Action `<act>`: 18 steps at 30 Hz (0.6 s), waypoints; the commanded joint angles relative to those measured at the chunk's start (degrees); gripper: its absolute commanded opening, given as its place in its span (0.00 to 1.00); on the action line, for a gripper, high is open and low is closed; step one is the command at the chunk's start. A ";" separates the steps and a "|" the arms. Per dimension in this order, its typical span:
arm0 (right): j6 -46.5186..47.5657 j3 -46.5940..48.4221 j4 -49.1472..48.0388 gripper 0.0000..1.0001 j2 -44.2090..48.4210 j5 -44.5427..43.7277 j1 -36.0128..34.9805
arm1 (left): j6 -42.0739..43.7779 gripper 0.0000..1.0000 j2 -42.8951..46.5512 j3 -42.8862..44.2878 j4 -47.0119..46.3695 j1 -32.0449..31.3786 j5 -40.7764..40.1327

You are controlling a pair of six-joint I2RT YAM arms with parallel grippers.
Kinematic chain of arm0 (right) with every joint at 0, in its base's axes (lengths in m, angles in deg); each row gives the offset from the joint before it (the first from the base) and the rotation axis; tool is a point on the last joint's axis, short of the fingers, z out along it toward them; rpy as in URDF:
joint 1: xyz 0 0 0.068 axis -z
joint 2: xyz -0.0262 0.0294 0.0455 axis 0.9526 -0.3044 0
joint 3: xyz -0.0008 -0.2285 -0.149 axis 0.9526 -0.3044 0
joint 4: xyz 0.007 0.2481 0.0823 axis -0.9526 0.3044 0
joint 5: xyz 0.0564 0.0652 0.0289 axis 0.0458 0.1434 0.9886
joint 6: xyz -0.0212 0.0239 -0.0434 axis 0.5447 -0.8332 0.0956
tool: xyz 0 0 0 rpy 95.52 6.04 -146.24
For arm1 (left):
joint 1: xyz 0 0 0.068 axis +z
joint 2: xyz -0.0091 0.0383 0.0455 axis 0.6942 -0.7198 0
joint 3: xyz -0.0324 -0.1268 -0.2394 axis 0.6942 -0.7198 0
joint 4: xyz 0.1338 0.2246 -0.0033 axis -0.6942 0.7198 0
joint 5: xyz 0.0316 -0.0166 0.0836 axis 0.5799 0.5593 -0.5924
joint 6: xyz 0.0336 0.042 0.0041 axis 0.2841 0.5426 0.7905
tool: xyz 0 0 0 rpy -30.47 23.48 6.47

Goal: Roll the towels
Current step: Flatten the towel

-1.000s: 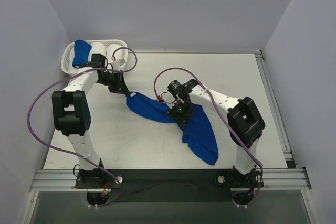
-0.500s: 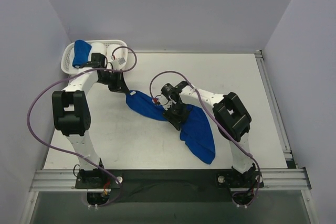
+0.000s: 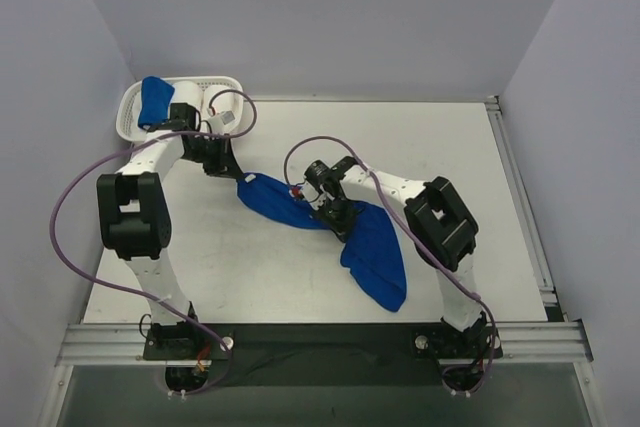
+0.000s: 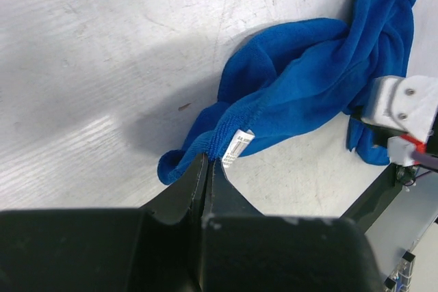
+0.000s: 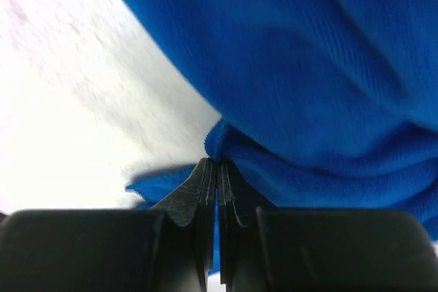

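- Pinching noted on both arms: the left gripper (image 4: 209,163) has its jaws pressed together on the hem of the towel (image 4: 308,87), at a corner just beside the white label (image 4: 239,146).
- In the left wrist view that corner is slightly lifted and casts a shadow on the table (image 3: 450,147). The rest of the cloth runs away from the fingers in loose folds.
- The right gripper (image 5: 217,164) has its jaws together too, nipping a small raised fold of the same towel. Blue cloth fills most of the right wrist view, with bare table to the left of it.
- From the top view, the towel lies unrolled on the table between the two arms. It forms a bent strip running from the left gripper at its far-left end, past the right gripper near its middle, to a wider rounded end near the base of the right arm.
- The stretch between the two grippers is narrow and bunched. The part on the near side of the right gripper is broader and flatter.
- A blue bundle (image 3: 155,99) sits in the white basket (image 3: 127,119) at the far-left corner of the table, next to white rolls (image 3: 193,93) and well apart from the towel on the table.
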 commanded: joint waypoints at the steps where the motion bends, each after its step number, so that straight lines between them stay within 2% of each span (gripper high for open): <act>1: 0.68 -3.65 3.58 0.00 9.28 -0.70 3.11 | 0.62 0.00 0.94 -0.04 -1.37 2.10 0.33; 7: 6.72 -9.64 7.89 0.00 25.09 6.33 14.00 | 3.34 0.00 3.22 -2.41 0.57 4.56 -0.28; 11: 10.78 -13.33 10.70 0.00 28.54 9.15 20.33 | 5.54 0.00 4.80 -3.47 2.32 5.62 -1.42; 18: 16.67 -17.11 11.41 0.00 27.93 10.91 30.71 | 8.44 0.00 6.21 -5.49 4.26 8.34 -3.18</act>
